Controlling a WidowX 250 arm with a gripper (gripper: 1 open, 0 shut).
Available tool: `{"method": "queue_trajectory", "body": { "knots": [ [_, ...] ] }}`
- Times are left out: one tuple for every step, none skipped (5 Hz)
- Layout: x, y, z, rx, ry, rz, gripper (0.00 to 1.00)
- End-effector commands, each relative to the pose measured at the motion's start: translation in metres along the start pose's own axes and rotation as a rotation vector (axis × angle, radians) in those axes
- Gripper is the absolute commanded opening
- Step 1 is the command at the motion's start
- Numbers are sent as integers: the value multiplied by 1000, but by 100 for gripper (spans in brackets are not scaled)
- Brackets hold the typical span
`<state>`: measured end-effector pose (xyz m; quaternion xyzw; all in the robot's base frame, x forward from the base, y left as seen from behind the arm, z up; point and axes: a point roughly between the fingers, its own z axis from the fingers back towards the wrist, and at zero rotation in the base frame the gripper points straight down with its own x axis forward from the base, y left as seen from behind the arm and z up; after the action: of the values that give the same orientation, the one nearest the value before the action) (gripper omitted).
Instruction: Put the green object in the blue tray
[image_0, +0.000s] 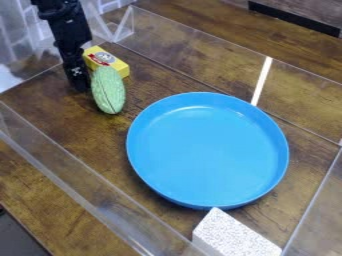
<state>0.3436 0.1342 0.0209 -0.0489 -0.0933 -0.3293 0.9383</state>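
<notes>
While the arm hung at the upper left of the wooden table, the lot stood as follows:

Gripper (84, 75): black, pointed steeply down at the table's upper left; fingers showing as one narrow shape just to the left of the gourd's upper end; nothing was lifted; whether the fingers touched the gourd could not be told

Green object (107, 91): light green, bumpy-skinned gourd-like toy, oval with slightly pointed ends; it lay on the bare wood, long axis running near top to bottom of the view, upper end at the gripper; outside the tray, just beside its upper left rim but apart from it

Blue tray (274, 138): large round bright blue shallow plate with raised rim, sitting flat at the table's centre; much wider than the gourd; nothing lay in it

Yellow block (107, 63): small rectangular, with red label, just above the gourd and beside the gripper on the right

White sponge block (237, 236): speckled, at the bottom edge, just beside the tray's lower rim

Wooden table (187, 55): dark brown planks, glossy, with a bright streak of reflected light above the tray's right side

Clear walls (60, 175): transparent panels bordering the table along its left and lower sides
</notes>
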Motion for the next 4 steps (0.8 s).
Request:
{"method": "queue_trajectory", "body": {
  "knots": [
    [7,4,5,24,-23,-5,100],
    [6,13,4,23,-34,-9,100],
    [2,7,2,15,-40,-32,100],
    [-1,1,3,4,-46,-54,100]
  ]
}}
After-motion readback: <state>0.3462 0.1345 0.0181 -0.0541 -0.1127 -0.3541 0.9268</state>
